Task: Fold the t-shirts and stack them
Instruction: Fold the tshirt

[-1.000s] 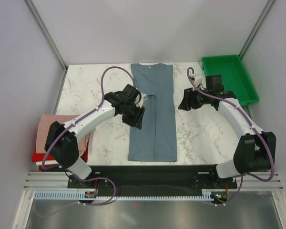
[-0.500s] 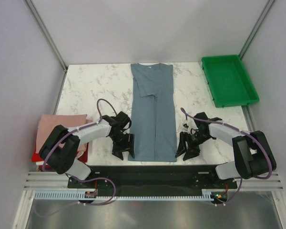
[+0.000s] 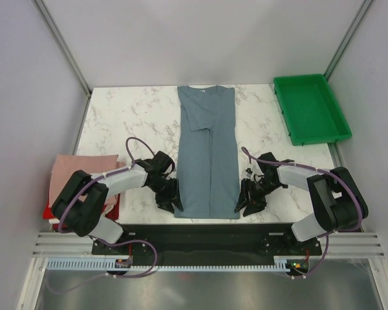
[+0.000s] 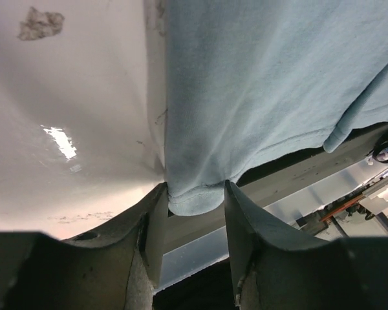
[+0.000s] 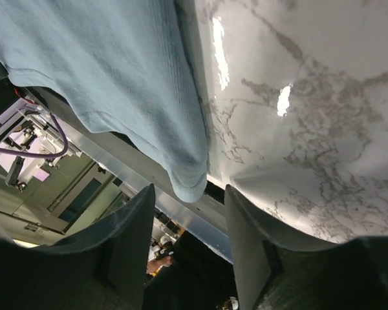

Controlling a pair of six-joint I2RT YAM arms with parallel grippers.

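Counter (image 3: 116,123) of white marble pattern, seen from above, carries the slate blue-grey shirt (image 3: 208,155) down its middle. The collar is at the far end and the hem at the near edge, and both sides are folded inward so it makes a long narrow strip. The left gripper (image 3: 170,200) sits low at the near left corner of the hem, and the right gripper (image 3: 246,201) at the near right corner, both arms stretched flat along the counter. Off the left edge lies a folded dusty-pink shirt (image 3: 71,168) on top of a red shirt (image 3: 50,212), partly hidden by the left arm. The green tray (image 3: 310,106) stands at the far right corner, well apart from the blue-grey shirt.

From the left wrist, the jaws stand apart. The hem corner of the slate blue-grey shirt (image 4: 258,84) lies just short of the counter's edge in the gap between them, close to both sides, but they have not pinched it.

From the right wrist, these jaws are apart too. The other hem corner (image 5: 116,84) lies between them, with room on either side, on the glossy counter.
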